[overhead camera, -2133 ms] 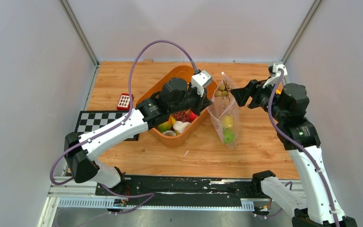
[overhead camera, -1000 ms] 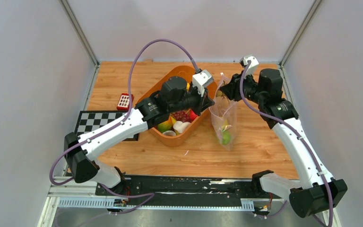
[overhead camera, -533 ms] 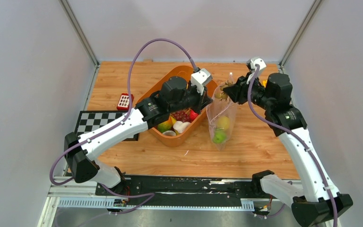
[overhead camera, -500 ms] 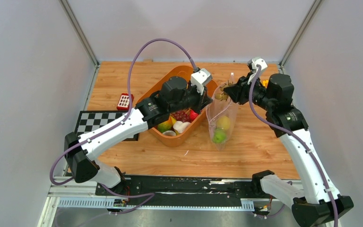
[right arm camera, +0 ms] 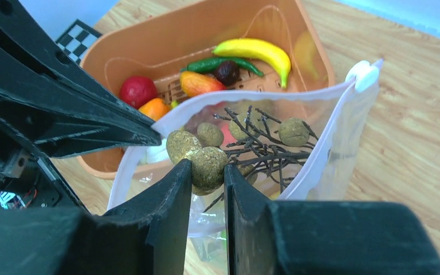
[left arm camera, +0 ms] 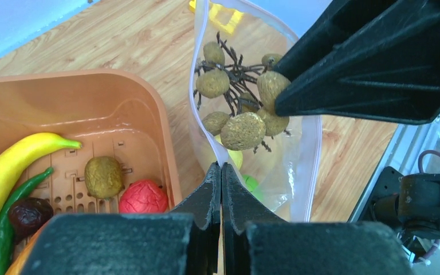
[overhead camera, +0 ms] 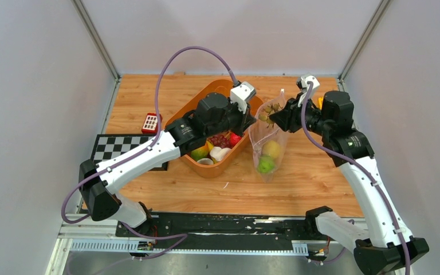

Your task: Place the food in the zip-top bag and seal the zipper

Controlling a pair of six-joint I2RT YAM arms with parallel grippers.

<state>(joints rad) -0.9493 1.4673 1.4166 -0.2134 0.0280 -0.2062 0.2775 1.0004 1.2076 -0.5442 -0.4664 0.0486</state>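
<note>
While clasping nuts (left arm camera: 243, 130), right gripper (right arm camera: 207, 171) hangs over bag (right arm camera: 344, 150).

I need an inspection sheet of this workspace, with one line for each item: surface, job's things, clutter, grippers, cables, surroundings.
Surface: wooden table, no spill seen.
Job's things: zip-top bag stands open beside the orange basket. It holds a yellow fruit and a green apple. The nut cluster is at its mouth. The banana and other food are in the basket.
Clutter: red keypad toy, checkerboard.
Grippers: left gripper shut on the bag's edge; right gripper shut on the nut cluster.
Cables: purple cables, no snag seen.
Surroundings: plain grey walls.
</note>
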